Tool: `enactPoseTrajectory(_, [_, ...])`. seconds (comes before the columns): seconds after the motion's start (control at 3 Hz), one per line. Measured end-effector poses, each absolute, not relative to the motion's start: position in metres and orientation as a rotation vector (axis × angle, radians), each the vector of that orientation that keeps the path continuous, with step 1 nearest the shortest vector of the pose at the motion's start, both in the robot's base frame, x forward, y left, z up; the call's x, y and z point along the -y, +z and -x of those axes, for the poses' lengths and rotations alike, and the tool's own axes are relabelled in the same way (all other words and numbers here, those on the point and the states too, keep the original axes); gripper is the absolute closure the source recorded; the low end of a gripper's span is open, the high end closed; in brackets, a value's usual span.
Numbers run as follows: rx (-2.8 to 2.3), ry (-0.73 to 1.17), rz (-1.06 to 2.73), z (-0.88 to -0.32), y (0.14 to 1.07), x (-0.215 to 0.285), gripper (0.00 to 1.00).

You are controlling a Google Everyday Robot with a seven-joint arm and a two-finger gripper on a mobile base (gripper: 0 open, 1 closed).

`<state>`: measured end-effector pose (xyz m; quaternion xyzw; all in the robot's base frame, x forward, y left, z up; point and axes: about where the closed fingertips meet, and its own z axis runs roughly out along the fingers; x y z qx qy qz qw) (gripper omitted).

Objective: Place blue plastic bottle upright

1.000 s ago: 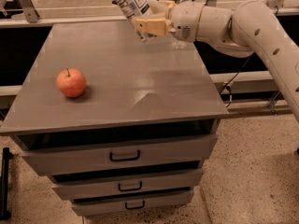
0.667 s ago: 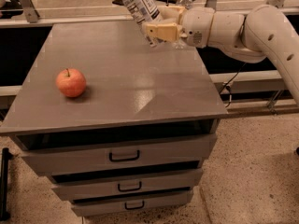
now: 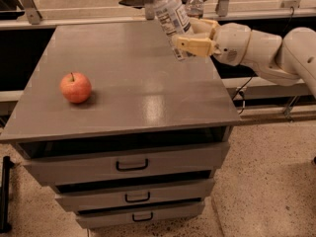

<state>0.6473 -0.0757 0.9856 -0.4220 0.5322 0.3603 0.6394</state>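
Note:
The blue plastic bottle is clear with a whitish pale-blue label and dark print. It is held tilted, top leaning up and left, above the far right part of the grey cabinet top; its top runs out of view. My gripper reaches in from the right and is shut on the bottle's lower body, with beige fingers on either side.
A red apple sits on the left of the cabinet top. A second clear bottle with a white cap stands on the cabinet top's far right corner. The cabinet has three drawers below. My white arm extends off to the right.
The gripper and bottle have moved to the right and nearer along the cabinet's far right side. The bottle stays tilted in the grip. The apple has not moved.

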Motion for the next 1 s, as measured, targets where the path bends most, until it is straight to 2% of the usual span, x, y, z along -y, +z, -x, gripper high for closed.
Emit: enactPoseTrajectory(1.0, [-1.121, 0.932, 0.943, -0.631, 0.933, 0.13, 1.0])
